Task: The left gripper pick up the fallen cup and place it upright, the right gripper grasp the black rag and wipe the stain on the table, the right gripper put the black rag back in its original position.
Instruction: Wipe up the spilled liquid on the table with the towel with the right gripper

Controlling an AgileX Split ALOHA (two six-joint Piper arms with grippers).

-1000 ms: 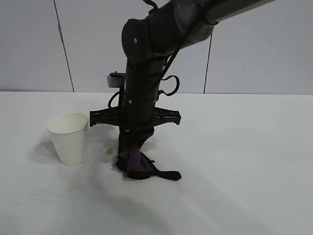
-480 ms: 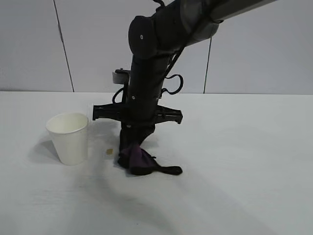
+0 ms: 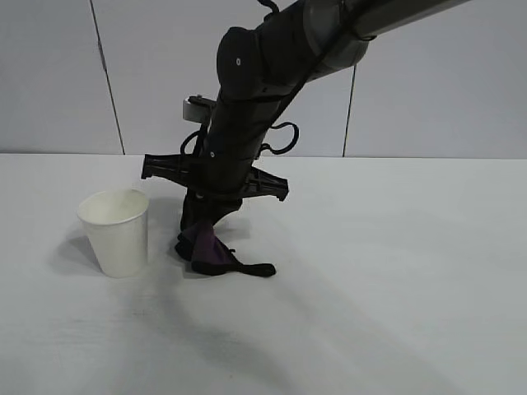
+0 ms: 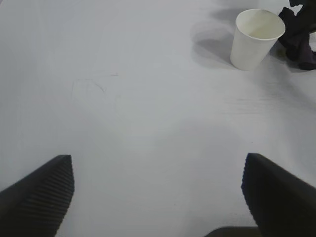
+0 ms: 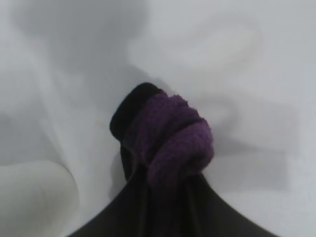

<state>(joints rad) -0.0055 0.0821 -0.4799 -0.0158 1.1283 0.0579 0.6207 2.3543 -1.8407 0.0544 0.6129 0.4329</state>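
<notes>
The white cup (image 3: pixel 118 230) stands upright on the table (image 3: pixel 395 271) at the left; it also shows in the left wrist view (image 4: pixel 254 38). My right gripper (image 3: pixel 200 239) points down, shut on the purple black rag (image 3: pixel 210 255), and presses it on the table just right of the cup. In the right wrist view the bunched rag (image 5: pixel 168 138) sticks out from between the closed fingers. The rag's black tail (image 3: pixel 255 269) trails to the right. The stain is hidden under the rag. My left gripper (image 4: pixel 158 197) is open and empty, away from the cup, and does not show in the exterior view.
The right arm (image 3: pixel 263 74) reaches down from the upper right over the table's middle. A grey panelled wall (image 3: pixel 445 90) stands behind the table. In the left wrist view the rag (image 4: pixel 298 37) lies beside the cup.
My right gripper has dragged the rag to the left, towards the cup, over the spot where a small amber stain showed. The arm now leans more. The cup has not moved.
</notes>
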